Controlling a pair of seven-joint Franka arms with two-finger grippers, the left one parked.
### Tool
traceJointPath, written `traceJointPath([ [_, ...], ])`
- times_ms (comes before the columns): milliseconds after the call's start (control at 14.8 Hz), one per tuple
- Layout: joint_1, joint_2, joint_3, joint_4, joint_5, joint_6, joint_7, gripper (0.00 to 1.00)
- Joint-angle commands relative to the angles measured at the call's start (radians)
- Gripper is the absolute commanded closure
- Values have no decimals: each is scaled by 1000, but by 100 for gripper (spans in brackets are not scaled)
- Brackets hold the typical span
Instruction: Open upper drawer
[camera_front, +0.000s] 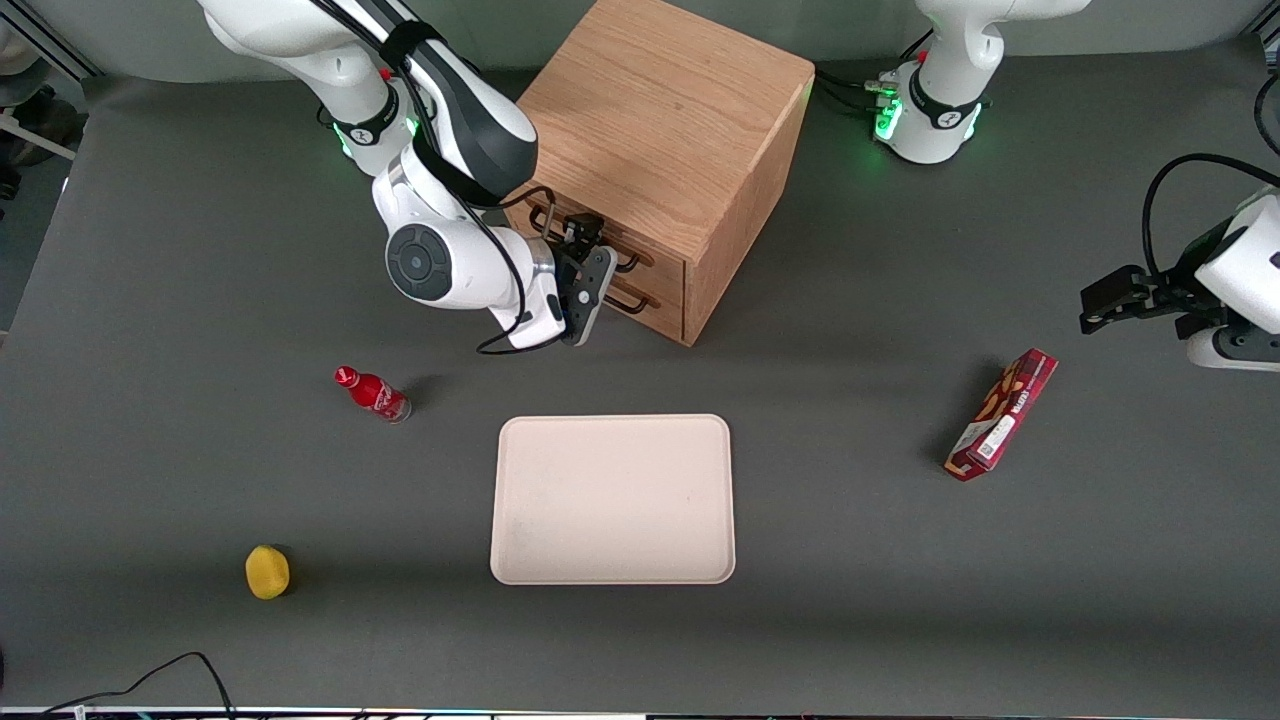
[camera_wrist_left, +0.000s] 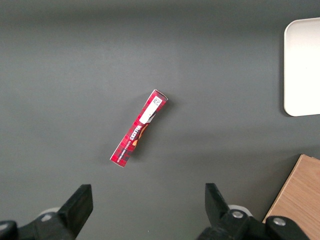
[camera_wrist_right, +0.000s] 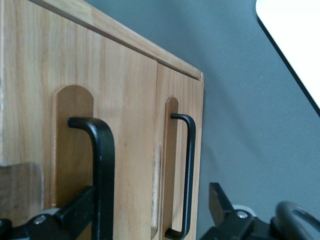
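- The pincer (camera_front: 585, 262) is hanging in front of the oak cabinet (camera_front: 668, 110), level with its drawer fronts.
- Its fingers are standing apart on either side of the upper drawer's handle (camera_wrist_right: 102, 165), not yet clamped on it.
- The upper drawer (camera_wrist_right: 80, 115) is sitting shut, flush with the lower drawer (camera_wrist_right: 180, 150).
- A beige tray (camera_front: 613, 499) is lying mid-desk (camera_front: 850, 600), nearer the front camera than the cabinet.
- A red bottle (camera_front: 373, 393) is lying near the tray.

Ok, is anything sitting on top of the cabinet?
Nothing shows on the cabinet top. The gripper sits in front of the upper drawer, by its handle. Drawer contents are hidden.
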Motion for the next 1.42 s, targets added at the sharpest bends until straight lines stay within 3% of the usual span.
traceJointPath([
  [0,12,0,-4,-7,-8,19,31,0],
  [1351,-15,21,-14,15,-82,61,28,0],
])
